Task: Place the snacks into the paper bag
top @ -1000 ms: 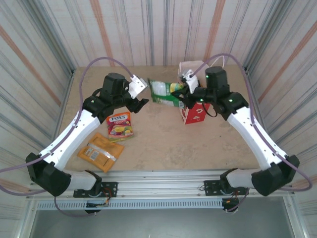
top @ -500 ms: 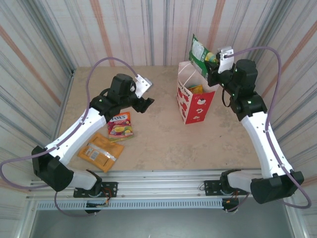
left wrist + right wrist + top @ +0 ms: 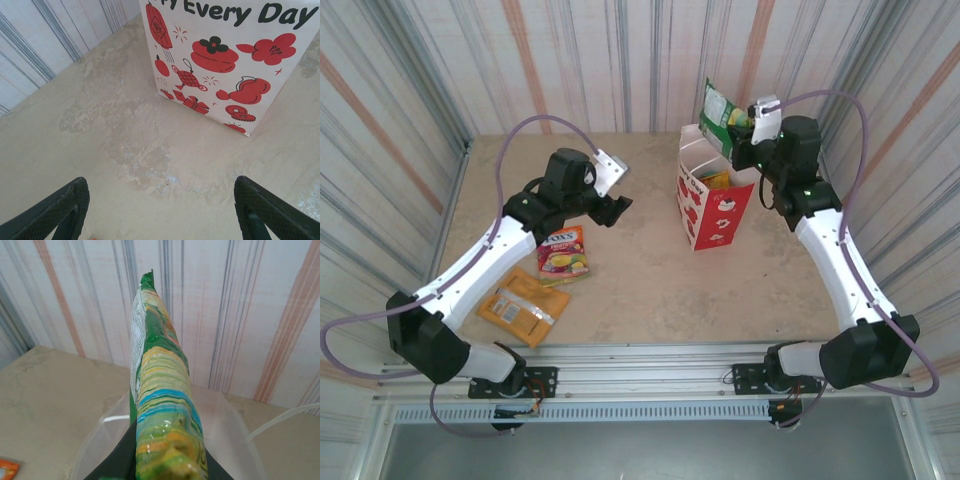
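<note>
Clamped on a green bag (image 3: 718, 106), the right gripper (image 3: 740, 128) held it edge-up over the paper bag (image 3: 716, 212), at its one o'clock rim, likely so it would slip in narrow. The left gripper (image 3: 613, 208) hung wide open and empty at the paper bag's nine o'clock, near the candy bag (image 3: 563, 250).

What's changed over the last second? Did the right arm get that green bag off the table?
No, it was already in the air. The right gripper, shut on the green bag, carried it sideways, turning it, and now holds it above the bag's far rim. The left gripper stayed open over the table, shifting only slightly. The candy bag and orange pouch have not moved.
</note>
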You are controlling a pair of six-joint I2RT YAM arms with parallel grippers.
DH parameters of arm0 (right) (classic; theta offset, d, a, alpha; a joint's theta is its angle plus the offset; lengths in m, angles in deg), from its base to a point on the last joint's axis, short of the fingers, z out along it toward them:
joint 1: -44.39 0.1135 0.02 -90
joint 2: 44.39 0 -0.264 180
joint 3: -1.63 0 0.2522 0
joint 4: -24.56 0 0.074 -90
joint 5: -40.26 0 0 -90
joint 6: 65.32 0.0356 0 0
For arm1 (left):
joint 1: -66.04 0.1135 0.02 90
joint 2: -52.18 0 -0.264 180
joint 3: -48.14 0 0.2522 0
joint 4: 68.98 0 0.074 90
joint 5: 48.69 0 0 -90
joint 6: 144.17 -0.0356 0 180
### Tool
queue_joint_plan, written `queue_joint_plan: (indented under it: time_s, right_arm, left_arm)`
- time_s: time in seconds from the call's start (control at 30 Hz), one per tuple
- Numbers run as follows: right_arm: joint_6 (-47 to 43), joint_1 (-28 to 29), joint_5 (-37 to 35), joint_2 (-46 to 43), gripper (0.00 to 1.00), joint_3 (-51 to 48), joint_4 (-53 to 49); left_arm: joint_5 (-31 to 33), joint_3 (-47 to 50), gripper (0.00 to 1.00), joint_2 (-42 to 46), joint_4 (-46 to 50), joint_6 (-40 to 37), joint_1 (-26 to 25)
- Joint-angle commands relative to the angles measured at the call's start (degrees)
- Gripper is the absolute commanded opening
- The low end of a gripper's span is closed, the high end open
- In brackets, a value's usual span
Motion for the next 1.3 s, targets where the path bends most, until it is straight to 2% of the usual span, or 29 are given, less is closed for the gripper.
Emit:
queue_joint_plan:
  time_s: [0.0, 0.17, 0.4, 0.73, 0.87, 1.03, 1.1, 1.27]
  right_arm:
    - [-1.1, -1.3, -2.7, -0.7, 0.06, 4.8, 4.3]
    - [-2.2, -2.5, -4.0, -1.9, 0.06, 3.9, 3.4]
    - [1.5, -1.8, 1.3, -2.4, 0.06, -2.1, 4.1]
    - [1.4, 0.9, -0.1, -0.3, 0.08, -7.4, 5.4]
    - [0.7, 0.9, -1.5, 0.5, 0.16, -7.8, 5.3]
    - [0.0, 0.9, -3.0, 0.0, 0.43, -7.1, 3.8]
    - [-0.4, 0.9, -3.7, -0.9, 0.47, -6.4, 2.7]
    - [-1.2, 1.4, -4.4, -3.8, 0.48, -5.2, -1.0]
  left_arm:
    - [0.1, -1.7, 0.79, -0.7, -0.7, 0.2, -0.3]
    - [0.1, -1.9, 0.79, -0.9, -0.7, -0.1, -0.4]
    - [-0.5, -1.8, 0.79, -1.3, -0.7, 0.1, -0.5]
    - [-0.6, -1.5, 0.78, -1.3, -0.6, 0.3, -0.8]
    - [-0.5, -1.6, 0.78, -1.3, -0.5, 0.4, -0.8]
    - [-0.3, -1.9, 0.78, -1.7, -0.5, 0.6, -0.8]
    - [-0.4, -2.1, 0.78, -1.8, -0.4, 0.5, -0.8]
    - [-0.5, -2.4, 0.79, -2.0, -0.1, 1.1, -0.8]
